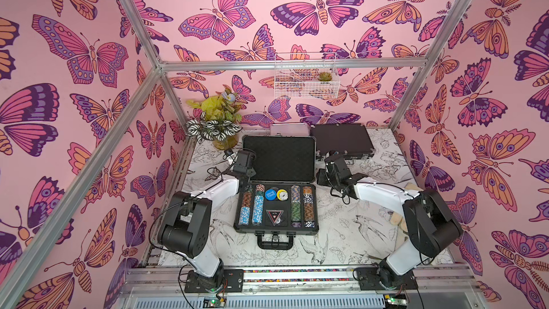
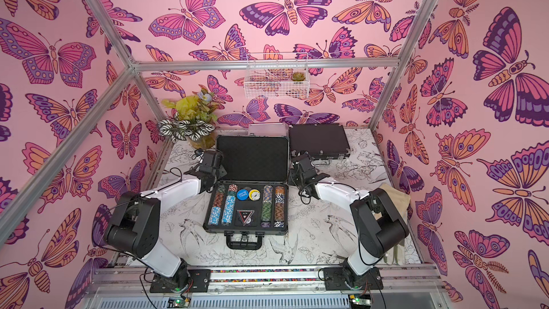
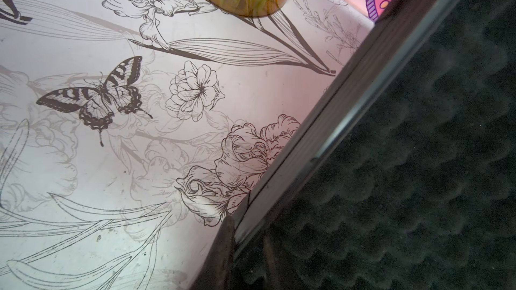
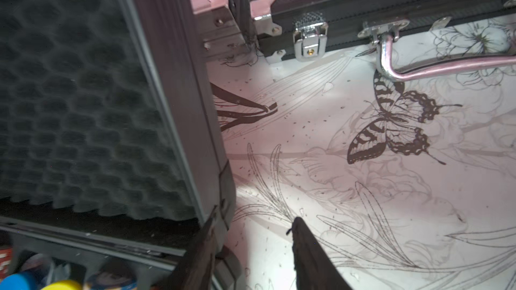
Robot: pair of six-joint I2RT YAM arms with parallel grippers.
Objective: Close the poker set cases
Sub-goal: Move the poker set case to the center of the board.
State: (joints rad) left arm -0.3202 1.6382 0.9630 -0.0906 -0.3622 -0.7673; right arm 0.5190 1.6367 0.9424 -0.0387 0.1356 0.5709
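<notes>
Butterfly walls (image 1: 267, 10) box in your flower-printed worktop (image 1: 350, 227), where the large ribbed case (image 1: 274, 205) lies open at the middle, long axis side to side, handle toward the front edge, foam lid (image 1: 279, 159) upright behind rows of chips (image 1: 257, 206). Behind it the medium silver-trimmed case (image 1: 341, 141) sits shut by the rear right corner, and the small silver case (image 1: 289, 129) lies along the rear edge. Your right gripper (image 4: 255, 216) stands partly spread beside the lid's right wall; the left gripper (image 1: 243, 157) is at its left wall, only slightly open.

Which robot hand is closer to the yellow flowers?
Left. The left gripper is near the yellow flowers; the right gripper is across the open case lid, farther away.
</notes>
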